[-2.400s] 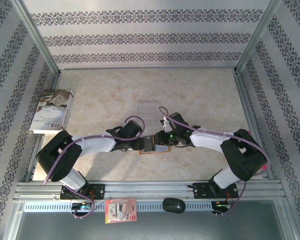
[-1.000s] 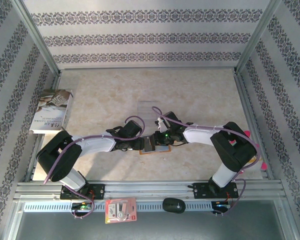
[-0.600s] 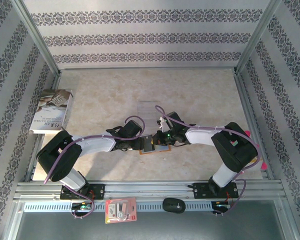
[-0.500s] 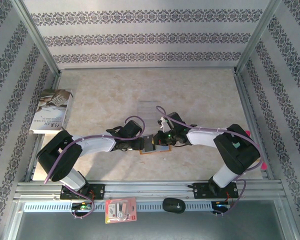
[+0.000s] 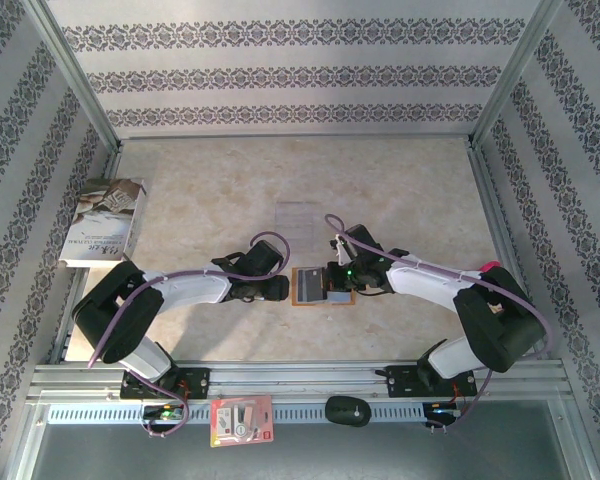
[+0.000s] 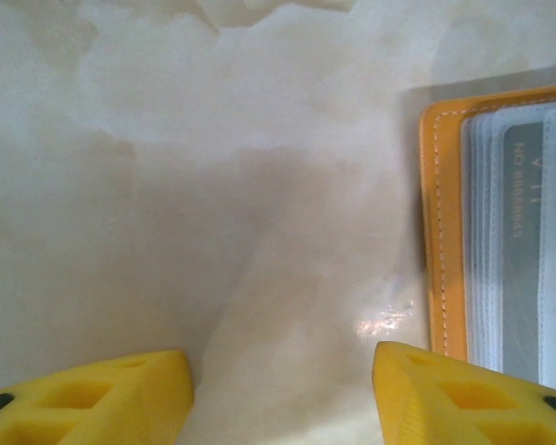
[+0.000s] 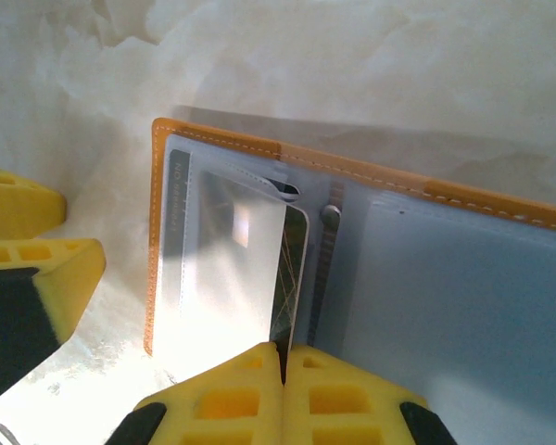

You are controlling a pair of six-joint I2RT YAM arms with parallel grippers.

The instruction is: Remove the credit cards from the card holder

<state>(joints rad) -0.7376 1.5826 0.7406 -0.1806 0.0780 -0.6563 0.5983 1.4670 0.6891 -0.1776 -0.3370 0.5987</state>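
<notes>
The card holder (image 5: 306, 286) lies open on the table, orange-rimmed with grey-blue pockets (image 7: 445, 278). My right gripper (image 7: 283, 357) is shut on the near edge of a glossy dark credit card (image 7: 293, 278), which rises at a tilt from the left pocket with its far end at the slot. In the top view the right gripper (image 5: 334, 279) sits over the holder's middle. A grey card (image 6: 524, 241) with a printed number stays in a pocket. My left gripper (image 6: 283, 389) is open over bare table just left of the holder's orange edge (image 6: 442, 232), beside it in the top view (image 5: 283, 289).
A book (image 5: 102, 220) lies at the far left. A clear plastic stand (image 5: 298, 215) sits just behind the holder. A red-and-white packet (image 5: 241, 420) and a black object (image 5: 347, 410) rest on the front rail. Metal frame posts bound the table.
The right gripper closed on the card. It and the holder slid right, away from the left gripper, which now stands off the holder's edge.
</notes>
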